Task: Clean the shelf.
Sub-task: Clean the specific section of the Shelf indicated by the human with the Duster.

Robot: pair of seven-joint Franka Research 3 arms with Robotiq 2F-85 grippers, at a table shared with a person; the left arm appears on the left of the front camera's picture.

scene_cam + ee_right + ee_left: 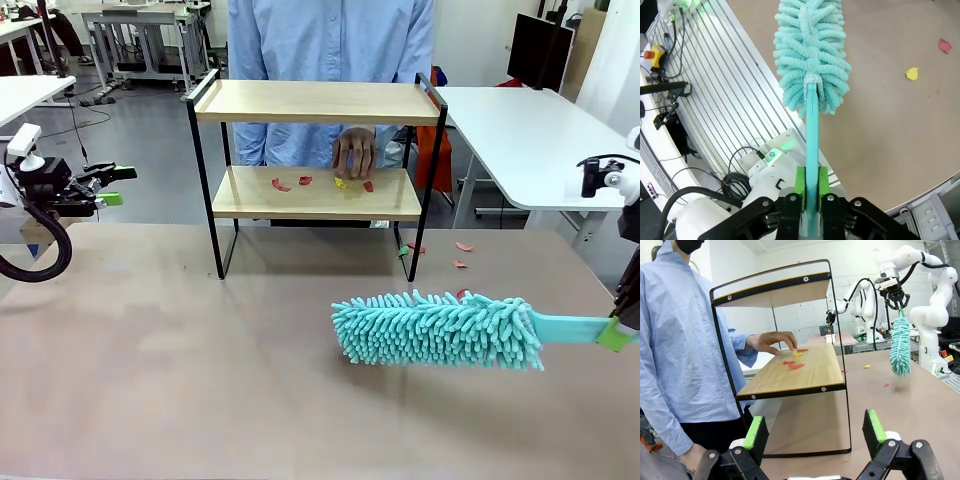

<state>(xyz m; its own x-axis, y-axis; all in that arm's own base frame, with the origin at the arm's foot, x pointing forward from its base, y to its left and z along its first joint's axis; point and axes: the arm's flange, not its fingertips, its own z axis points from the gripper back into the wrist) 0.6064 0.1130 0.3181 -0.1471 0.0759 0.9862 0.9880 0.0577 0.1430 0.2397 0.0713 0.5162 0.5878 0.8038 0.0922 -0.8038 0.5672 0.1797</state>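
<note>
Right gripper clamps a fluffy teal duster, held level.
Left gripper hovers, fingers apart; a person's hand touches the two-tier wooden shelf.

No text, label, brand, number or sign can be read in any of the views.
</note>
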